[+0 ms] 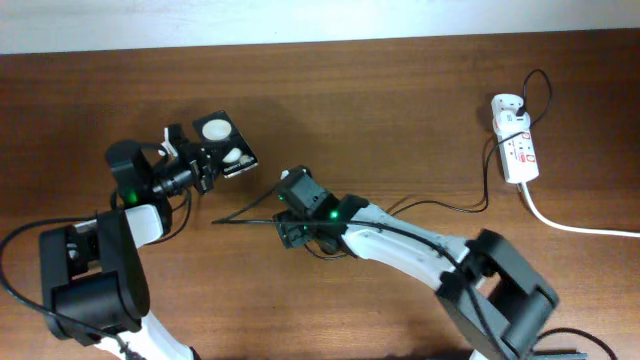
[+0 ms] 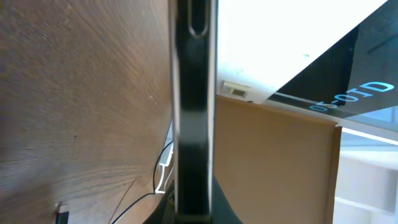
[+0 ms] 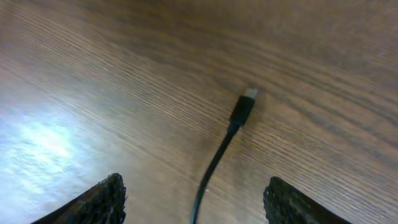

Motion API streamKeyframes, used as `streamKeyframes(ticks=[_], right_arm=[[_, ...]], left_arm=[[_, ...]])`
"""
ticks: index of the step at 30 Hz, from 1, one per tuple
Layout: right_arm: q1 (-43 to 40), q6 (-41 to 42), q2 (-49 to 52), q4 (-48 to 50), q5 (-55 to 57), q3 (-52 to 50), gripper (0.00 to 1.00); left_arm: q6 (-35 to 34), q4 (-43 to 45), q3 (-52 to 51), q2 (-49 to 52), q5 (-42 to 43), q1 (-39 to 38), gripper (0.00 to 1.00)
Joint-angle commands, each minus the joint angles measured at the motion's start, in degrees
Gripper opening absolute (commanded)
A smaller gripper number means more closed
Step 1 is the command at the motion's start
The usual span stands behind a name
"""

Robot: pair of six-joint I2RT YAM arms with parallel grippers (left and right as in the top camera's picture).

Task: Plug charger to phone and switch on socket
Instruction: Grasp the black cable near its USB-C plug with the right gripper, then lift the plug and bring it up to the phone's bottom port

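Left claw (image 1: 208,158) clamps the phone (image 1: 225,143), presenting it for my insertion; right claw (image 3: 199,202), spread, straddles the charger (image 3: 242,109) tip.

Overhead (far) and right wrist (near) share charger (image 3: 242,111).

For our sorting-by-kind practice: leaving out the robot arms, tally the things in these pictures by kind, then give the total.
Phone: 1
Charger cable: 1
Power strip: 1
Total: 3
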Motion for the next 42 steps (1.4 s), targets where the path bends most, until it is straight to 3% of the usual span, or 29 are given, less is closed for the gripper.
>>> streamKeyframes(ticks=[1,7,9,12,19,25,29,39,42], right_arm=[[0.28,1.73,3.65,-0.02,1.11,1.51,0.69],[0.22,2.58,6.8,1.73,1.16,1.51,0.53],[0.17,3.85,6.8,1.68,1.97,1.7,0.4],[-1.01,4.09,6.36,-3.52,1.79,4.63,0.04],[-6.21,7.06,-2.91,-20.61,-1.99,9.2,0.04],[-10.84,1.55,-9.2,-21.0,-18.51,8.39,0.04],[-14.47,0.61,-10.36,-20.5,-22.29,2.84,0.04],[-26.58,-1.99,-24.79,-0.42,-42.73,-21.7,0.04],[-27.45,1.05,-27.08,9.44,-46.05,-28.96,0.04]], left_arm=[[2.43,0.33,1.18,0.15,2.51,0.48,0.0],[2.43,0.31,1.18,0.15,2.64,0.48,0.0],[2.58,0.31,1.18,0.15,3.02,0.48,0.0],[3.96,-0.44,1.18,0.15,3.39,0.48,0.0],[12.31,-10.29,1.18,0.15,3.34,0.31,0.0],[12.96,-10.78,1.18,0.15,0.57,-5.73,0.0],[13.18,-10.71,1.18,0.15,-4.09,-9.7,0.0],[13.57,-6.03,1.18,0.15,-9.01,-16.13,0.0],[10.73,-5.64,1.18,0.15,-12.22,-18.8,0.0]])
